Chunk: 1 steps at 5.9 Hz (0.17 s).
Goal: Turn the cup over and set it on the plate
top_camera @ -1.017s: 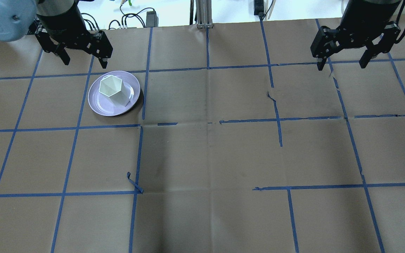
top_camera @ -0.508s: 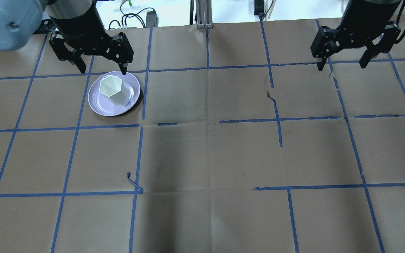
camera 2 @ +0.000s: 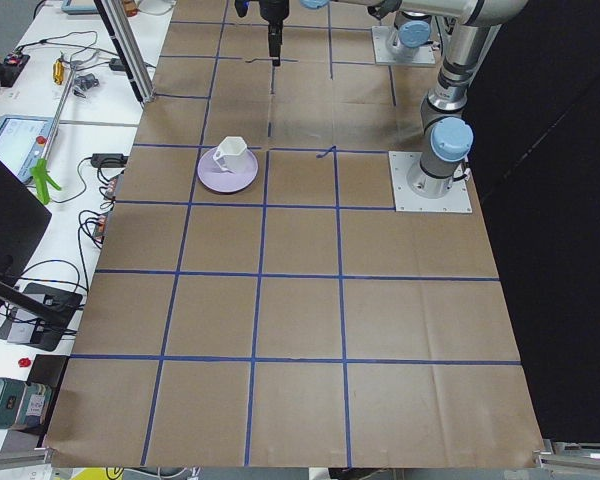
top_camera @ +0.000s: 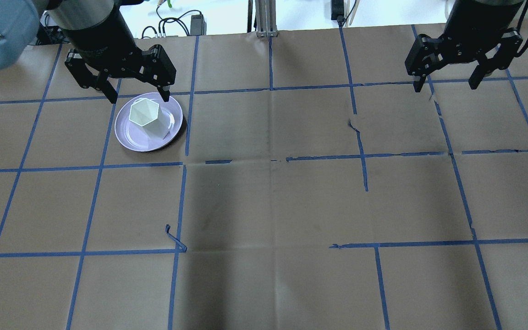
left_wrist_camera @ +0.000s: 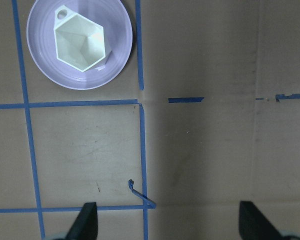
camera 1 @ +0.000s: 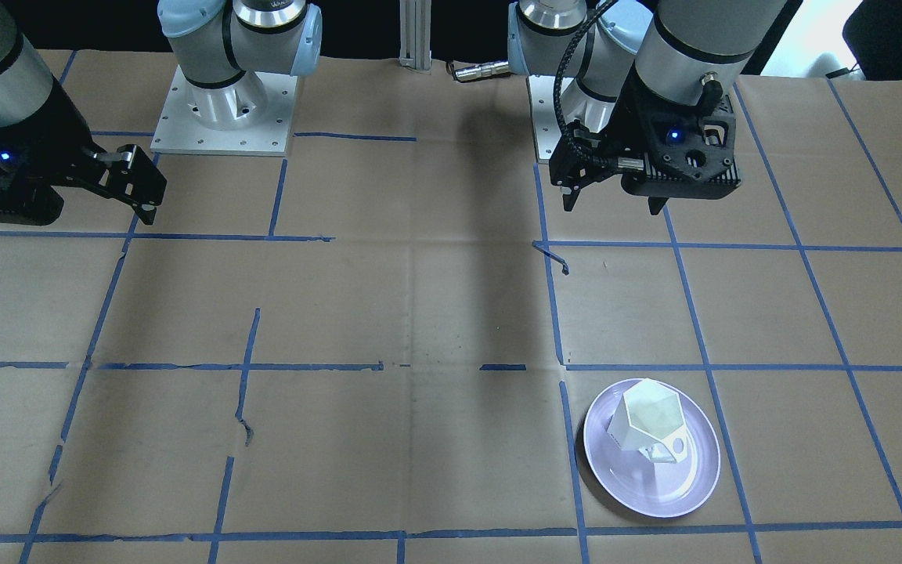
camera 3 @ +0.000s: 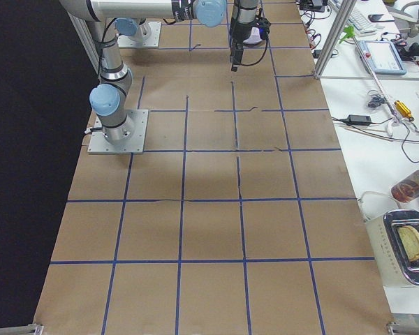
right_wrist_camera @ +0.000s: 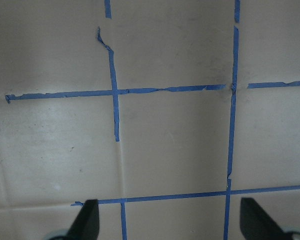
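Observation:
The white faceted cup (top_camera: pixel 145 114) stands mouth up on the pale lavender plate (top_camera: pixel 129 136) at the far left of the table. Both also show in the front view, cup (camera 1: pixel 647 419) on plate (camera 1: pixel 639 489), and in the left wrist view, cup (left_wrist_camera: pixel 80 47) on plate (left_wrist_camera: pixel 45 62). My left gripper (top_camera: pixel 139 98) is open and empty, raised above the table on the robot's side of the plate and apart from the cup. My right gripper (top_camera: pixel 445 87) is open and empty, raised over the far right of the table.
Brown paper with a blue tape grid covers the table. A loose curl of tape (top_camera: pixel 175 238) sticks up in the left middle. A torn strip of blue tape runs right of centre. An aluminium post (top_camera: pixel 266 18) and cables stand at the back edge.
My left gripper has moved right and a little nearer, from left of the plate to above the table on the robot's side of it. The cup, plate and right gripper have not moved.

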Motion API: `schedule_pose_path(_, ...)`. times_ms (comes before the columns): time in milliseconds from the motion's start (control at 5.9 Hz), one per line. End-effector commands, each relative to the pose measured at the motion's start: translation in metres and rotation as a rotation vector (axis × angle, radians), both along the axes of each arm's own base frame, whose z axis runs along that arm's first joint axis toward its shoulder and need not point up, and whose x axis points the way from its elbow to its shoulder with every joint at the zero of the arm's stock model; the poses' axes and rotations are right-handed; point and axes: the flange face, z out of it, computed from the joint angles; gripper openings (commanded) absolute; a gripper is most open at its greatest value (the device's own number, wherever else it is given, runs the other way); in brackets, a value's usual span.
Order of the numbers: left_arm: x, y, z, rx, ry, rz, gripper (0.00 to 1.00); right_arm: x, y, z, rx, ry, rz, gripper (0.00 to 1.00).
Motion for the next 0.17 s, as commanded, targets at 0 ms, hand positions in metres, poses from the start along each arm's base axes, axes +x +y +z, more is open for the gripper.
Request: schedule_pose_path(0,-0.0004,0.0007,0.0008,-0.001,0.001,-0.001,0.98,0.0000,0.0000,0.0000,0.000,0.000,0.000,1.00)
